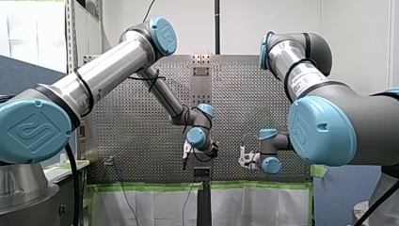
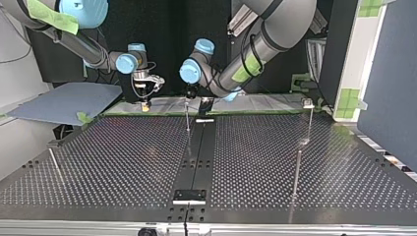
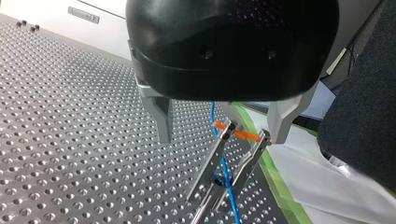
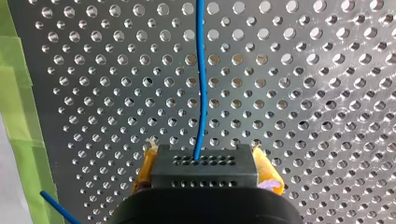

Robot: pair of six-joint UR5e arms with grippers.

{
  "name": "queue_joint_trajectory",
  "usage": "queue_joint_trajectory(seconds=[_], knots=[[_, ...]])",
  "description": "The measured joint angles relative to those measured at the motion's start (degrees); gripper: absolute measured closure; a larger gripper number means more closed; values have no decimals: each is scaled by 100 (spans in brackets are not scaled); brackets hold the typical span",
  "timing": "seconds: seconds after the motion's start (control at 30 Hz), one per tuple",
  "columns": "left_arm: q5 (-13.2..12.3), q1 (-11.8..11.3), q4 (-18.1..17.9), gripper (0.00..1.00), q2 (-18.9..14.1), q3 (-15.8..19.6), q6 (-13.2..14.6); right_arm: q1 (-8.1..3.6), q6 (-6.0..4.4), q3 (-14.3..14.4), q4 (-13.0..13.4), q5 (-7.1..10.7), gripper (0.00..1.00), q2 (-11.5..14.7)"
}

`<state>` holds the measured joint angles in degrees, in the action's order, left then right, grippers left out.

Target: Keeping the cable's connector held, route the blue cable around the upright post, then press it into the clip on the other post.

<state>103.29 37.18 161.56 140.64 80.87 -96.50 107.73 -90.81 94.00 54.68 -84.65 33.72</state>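
Bright, even light glints off the perforated table (most in the wrist views), shadows faint.

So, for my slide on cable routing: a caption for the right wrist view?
My right arm's yellow-padded jaws clamp the black connector, its blue cable running ahead over the perforated table.

A robotics laboratory was indicated: a perforated table was flanked by the left arm and the right arm, edged with green tape, and bordered by a blue partition.
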Motion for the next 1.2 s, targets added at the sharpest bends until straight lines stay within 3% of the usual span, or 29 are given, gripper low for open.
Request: queue_joint_trajectory(seconds=[0.17, 0.47, 0.9, 1.2], knots=[[-1, 38, -21, 0, -93, 95, 4, -10, 0, 0, 0, 0, 100, -2], [19, 56, -379, 0, -583, 581, -100, -18, -6, 1, 0, 0, 100, -8], [45, -44, -1104, 0, -1394, 1391, -840, -21, -23, 1, 3, 0, 100, -21], [181, -65, -1377, 0, -1941, 1939, -1141, -26, -43, 0, 25, 0, 100, -30]])
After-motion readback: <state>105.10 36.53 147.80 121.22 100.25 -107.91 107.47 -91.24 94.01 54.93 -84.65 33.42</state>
